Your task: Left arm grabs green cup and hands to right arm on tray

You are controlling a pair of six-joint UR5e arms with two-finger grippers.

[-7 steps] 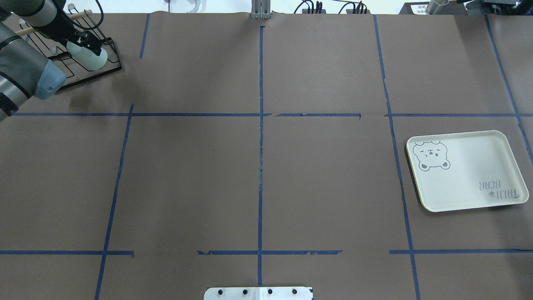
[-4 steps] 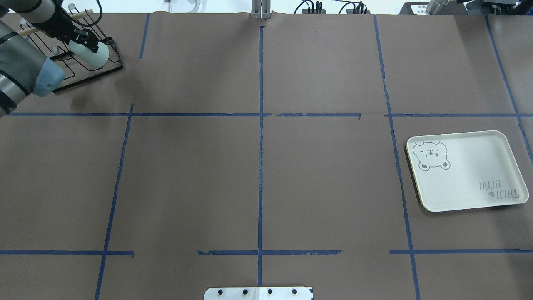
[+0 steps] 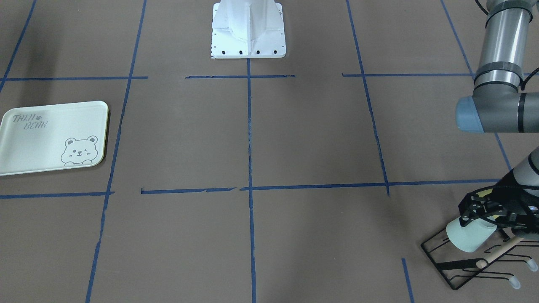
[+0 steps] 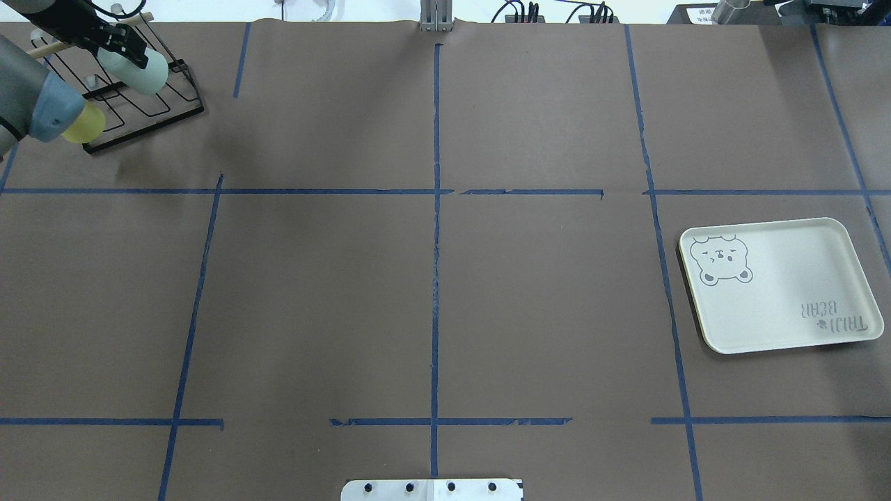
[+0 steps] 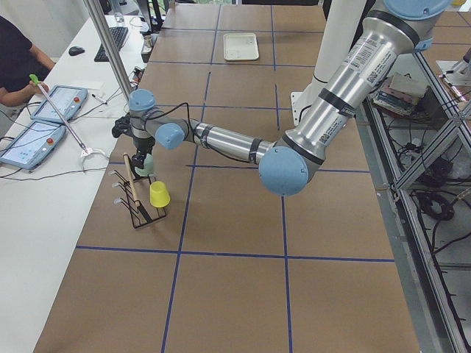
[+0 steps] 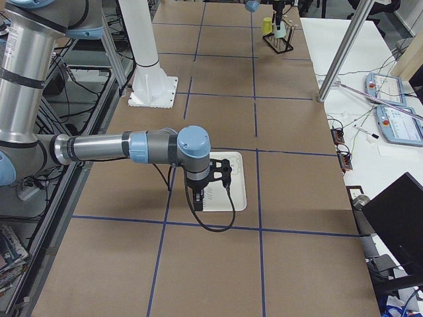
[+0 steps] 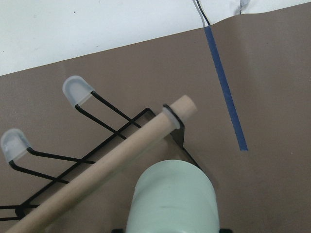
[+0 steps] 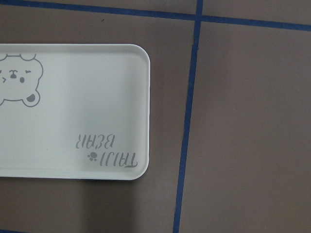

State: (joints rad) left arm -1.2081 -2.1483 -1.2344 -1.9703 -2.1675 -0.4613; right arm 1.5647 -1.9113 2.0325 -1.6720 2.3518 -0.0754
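Observation:
My left gripper (image 4: 118, 50) is shut on the green cup (image 4: 139, 72) at the table's far left corner. It holds the cup tilted, mouth outward, just above the black wire rack (image 4: 170, 108). The same grip shows in the front view, gripper (image 3: 484, 212) on cup (image 3: 468, 236). The cup's body fills the bottom of the left wrist view (image 7: 170, 199). The tray (image 4: 786, 299) lies empty at the right, also in the front view (image 3: 38, 139) and the right wrist view (image 8: 73, 107). My right gripper (image 6: 219, 173) hovers over the tray (image 6: 236, 193); it is open.
A yellow cup (image 4: 85, 125) sits on the rack's near end, also in the left side view (image 5: 159, 194). A wooden dowel (image 7: 112, 162) crosses the rack (image 7: 97, 145) beside the green cup. An operator's table with tablets runs along the far edge (image 5: 51, 110).
My left gripper has closed on the green cup, drawing it up a little. The elbow has swung aside and uncovered the yellow cup.

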